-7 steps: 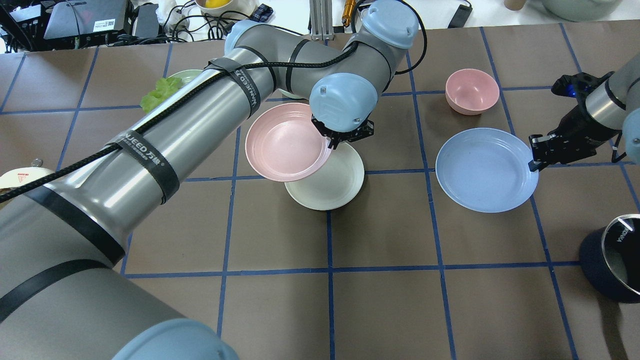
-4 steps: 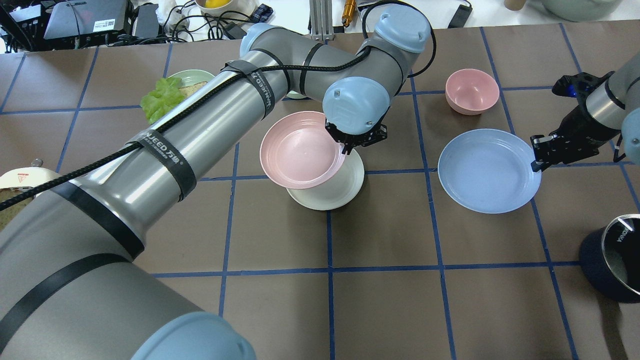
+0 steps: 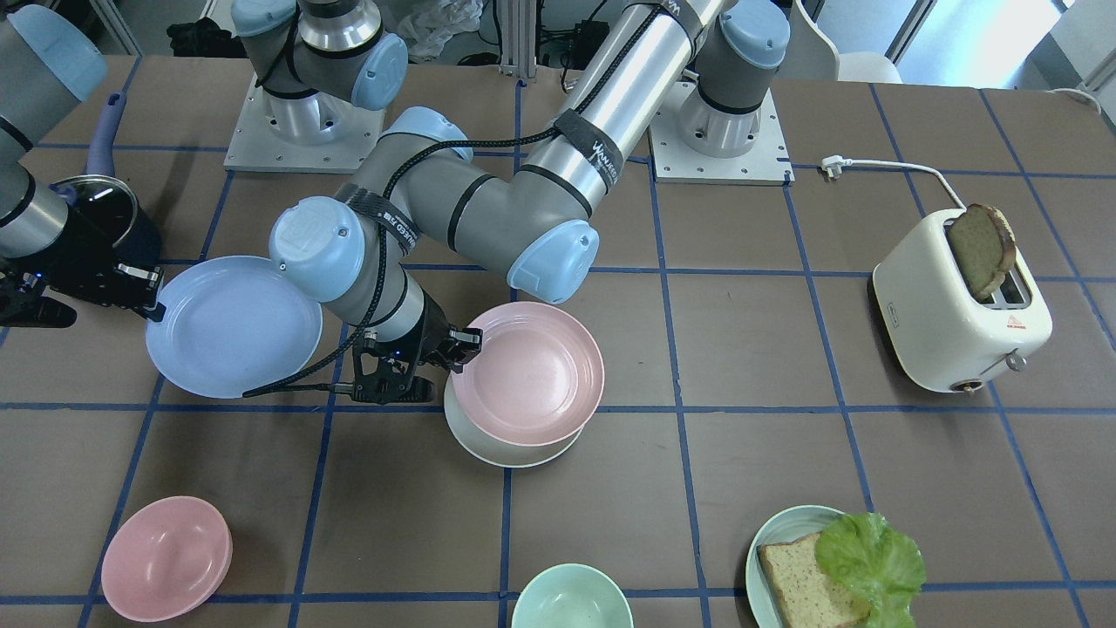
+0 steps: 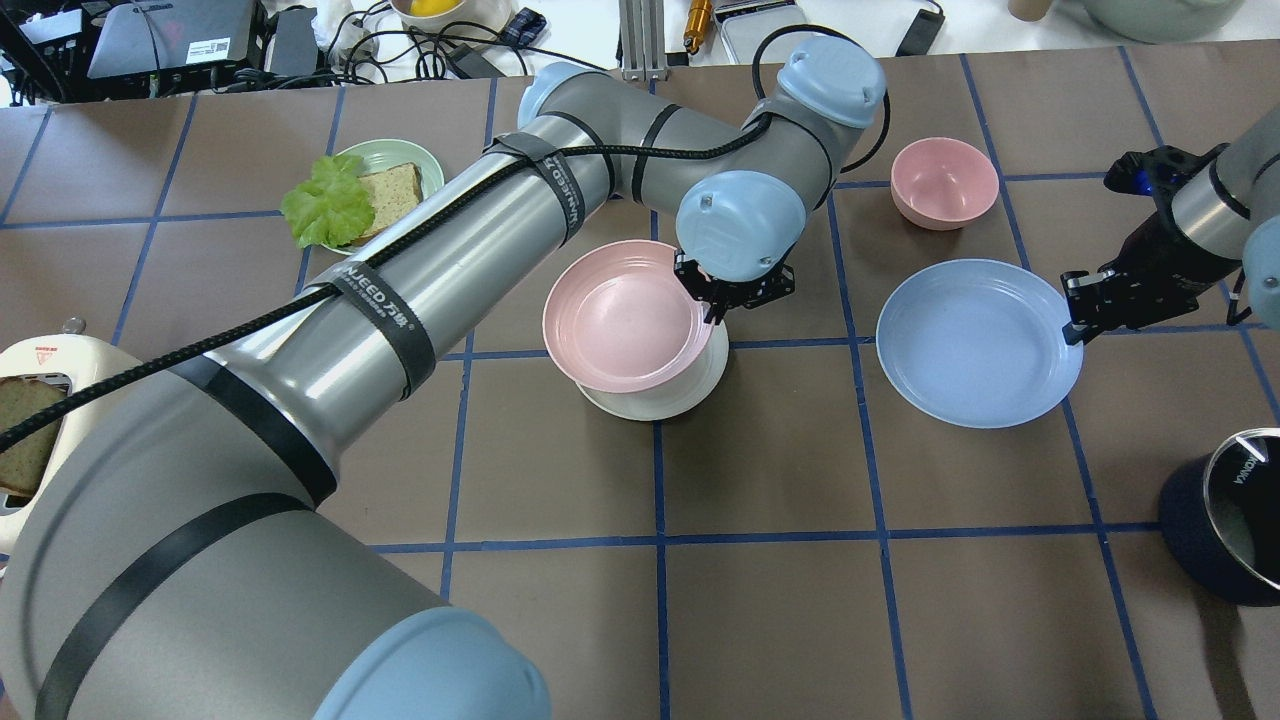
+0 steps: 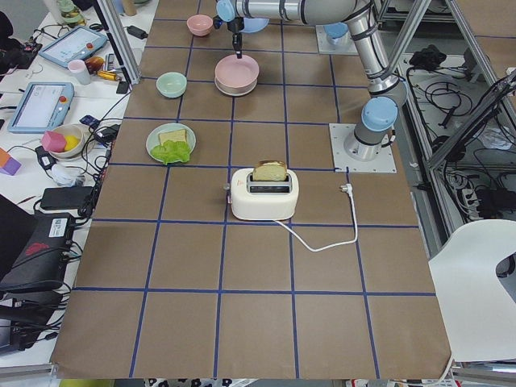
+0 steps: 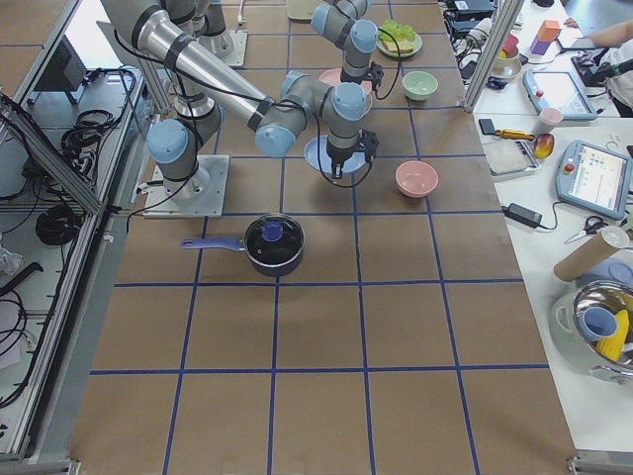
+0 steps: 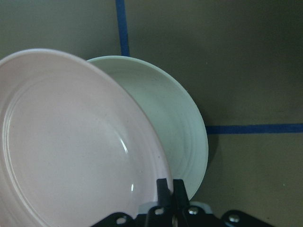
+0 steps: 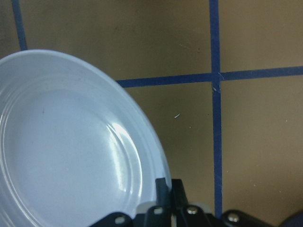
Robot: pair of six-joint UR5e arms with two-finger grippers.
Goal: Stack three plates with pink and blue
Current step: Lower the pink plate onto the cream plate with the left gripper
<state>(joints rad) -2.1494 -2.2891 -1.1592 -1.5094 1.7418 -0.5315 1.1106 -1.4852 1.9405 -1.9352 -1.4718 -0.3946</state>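
My left gripper (image 4: 715, 305) is shut on the right rim of the pale pink plate (image 4: 625, 315). It holds the plate tilted just over the cream-white plate (image 4: 665, 398), covering most of it. In the left wrist view the pink plate (image 7: 71, 142) overlaps the cream plate (image 7: 180, 127). In the front view the pink plate (image 3: 527, 371) sits over the cream one (image 3: 484, 447). My right gripper (image 4: 1068, 325) is shut on the right rim of the light blue plate (image 4: 975, 340), which is held well above the table at the right. The blue plate also shows in the right wrist view (image 8: 61, 142).
A pink bowl (image 4: 944, 180) stands behind the blue plate. A dark lidded pot (image 4: 1225, 515) is at the right edge. A teal plate with bread and lettuce (image 4: 365, 195) is back left. A toaster (image 3: 959, 305) and a mint bowl (image 3: 571, 597) also stand on the table.
My left arm has carried the pink plate rightward until it sits over the cream plate. The right gripper and blue plate have barely moved.
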